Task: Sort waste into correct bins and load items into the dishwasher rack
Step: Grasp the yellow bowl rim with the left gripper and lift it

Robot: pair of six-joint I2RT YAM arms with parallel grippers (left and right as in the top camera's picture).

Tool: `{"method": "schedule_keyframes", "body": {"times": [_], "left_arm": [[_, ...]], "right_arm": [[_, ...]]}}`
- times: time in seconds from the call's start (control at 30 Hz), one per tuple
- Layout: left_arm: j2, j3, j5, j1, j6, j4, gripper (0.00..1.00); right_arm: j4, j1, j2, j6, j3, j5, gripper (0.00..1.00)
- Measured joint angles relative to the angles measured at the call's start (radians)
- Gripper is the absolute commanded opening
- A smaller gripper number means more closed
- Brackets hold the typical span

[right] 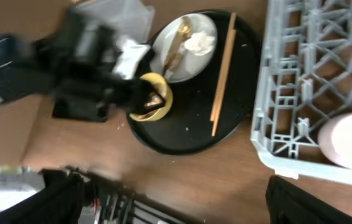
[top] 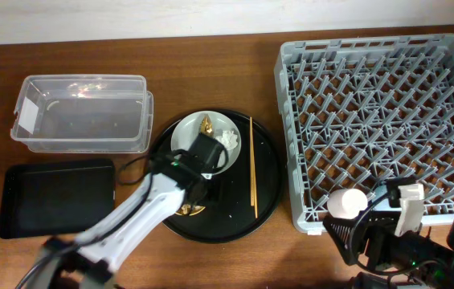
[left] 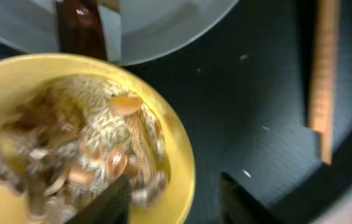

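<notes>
Yellow bowl (left: 14,78) on round black tray (top: 267,193), filled with tan-brown food scraps (left: 95,155). Left gripper (left: 174,186): jaws spread astride the bowl rim, one finger inside, one outside.

Grey plate (top: 185,136) just beside the bowl carries wrapper strip (top: 209,124) and tissue (top: 228,138). Chopsticks (top: 252,168) lie alongside on the same tray.

Pink cup (right: 350,140) sits in a corner of the rack (top: 383,120). Right gripper (right: 174,186): jaws wide apart over the table (top: 210,64).

Clear tub (top: 82,120) has a white label (top: 26,116), writing not legible. Shallow black tray (top: 58,197) lies beside it.
</notes>
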Motion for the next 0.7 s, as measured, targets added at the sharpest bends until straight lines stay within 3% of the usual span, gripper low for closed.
{"method": "schedule_keyframes", "body": {"times": [0.13, 0.3, 0.53, 0.7], "left_arm": [[0.093, -0.001, -0.024, -0.032, -0.031, 0.041, 0.01], [0.097, 0.006, -0.066, -0.063, -0.039, 0.027, 0.01], [0.074, 0.108, -0.043, -0.064, -0.041, -0.212, 0.01], [-0.046, 0.22, -0.016, -0.063, -0.043, -0.256, 0.0]], "right_arm": [[-0.002, 0.041, 0.0, -0.021, 0.0, 0.001, 0.94], [0.015, 0.043, 0.0, -0.031, 0.0, 0.002, 0.94], [0.036, 0.043, 0.0, -0.033, 0.0, 0.002, 0.95], [0.036, 0.043, 0.0, -0.034, 0.0, 0.009, 0.95]]}}
